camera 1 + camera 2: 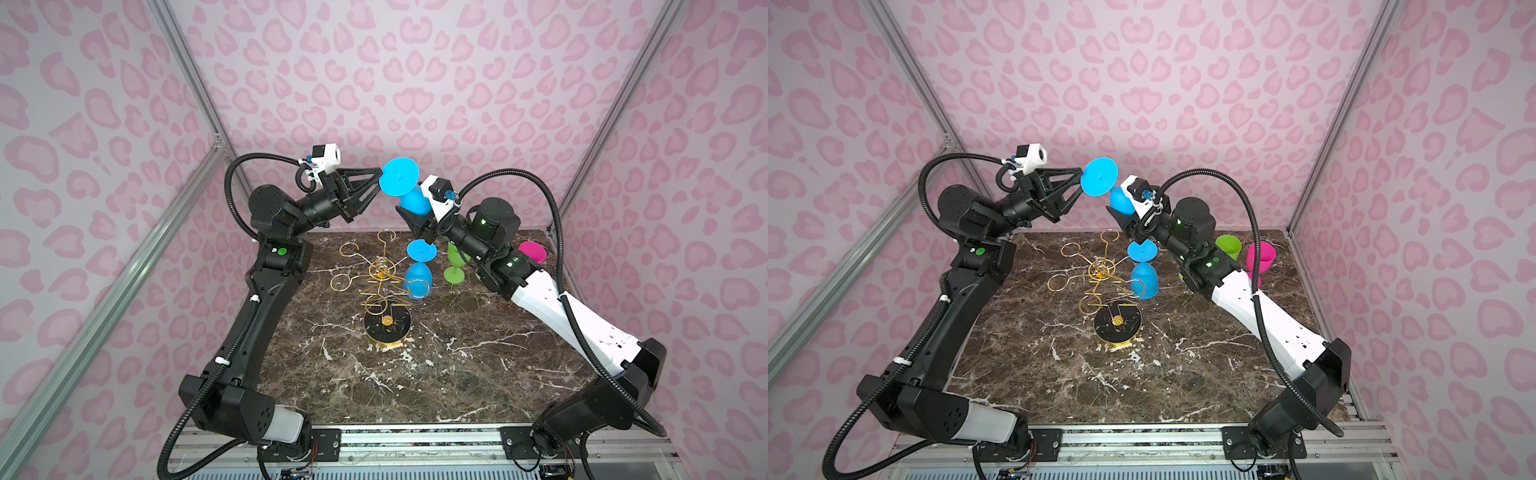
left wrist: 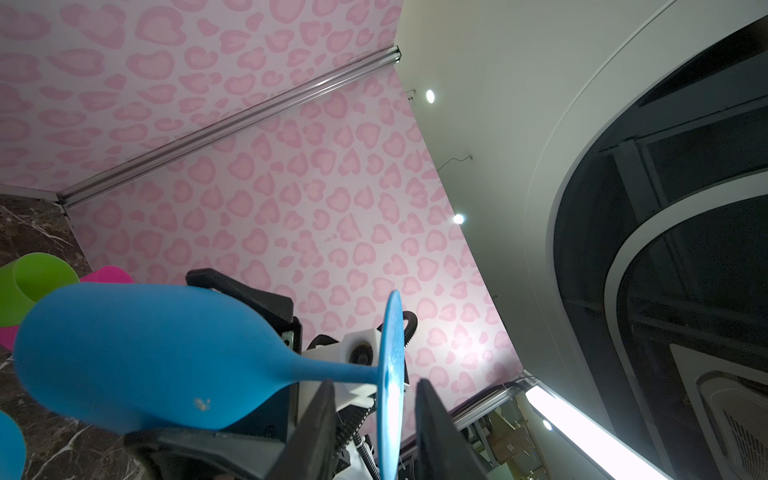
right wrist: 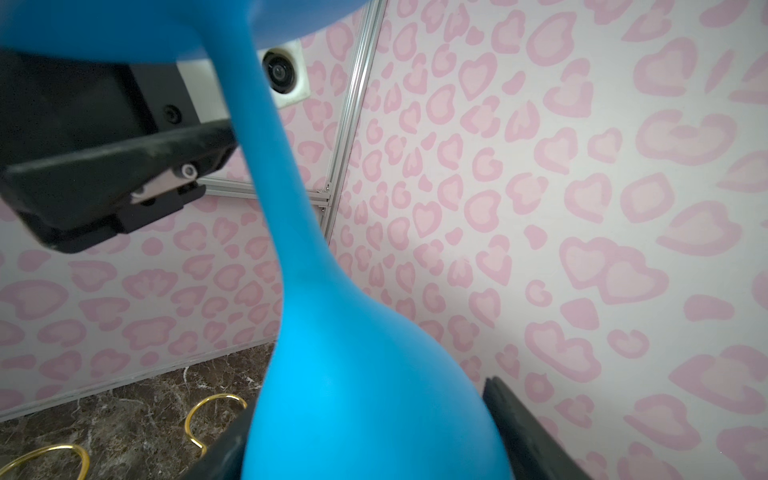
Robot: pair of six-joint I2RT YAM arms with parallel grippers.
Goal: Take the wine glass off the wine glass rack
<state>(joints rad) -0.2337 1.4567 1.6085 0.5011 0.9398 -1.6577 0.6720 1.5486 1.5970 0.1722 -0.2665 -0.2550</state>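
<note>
A blue wine glass [image 1: 400, 176] hangs high above the back of the table, foot up and bowl down, tilted. My right gripper [image 1: 415, 210] is shut on its bowl [image 3: 353, 374], one finger on each side. My left gripper [image 2: 376, 386] is open, its fingers [image 2: 428, 415] astride the round foot with a gap on both sides. The wine glass rack [image 1: 382, 270], thin gold wire on a round black base [image 1: 1117, 322], stands mid-table below. A second blue wine glass [image 1: 1144, 280] hangs upside down from one of the rack's right loops.
A green glass [image 1: 1228, 247] and a pink glass [image 1: 1260, 257] stand at the back right of the marble table [image 1: 436, 374], partly behind my right arm. Pink patterned walls close in the back and both sides. Empty gold loops [image 3: 216, 409] lie just below the held bowl.
</note>
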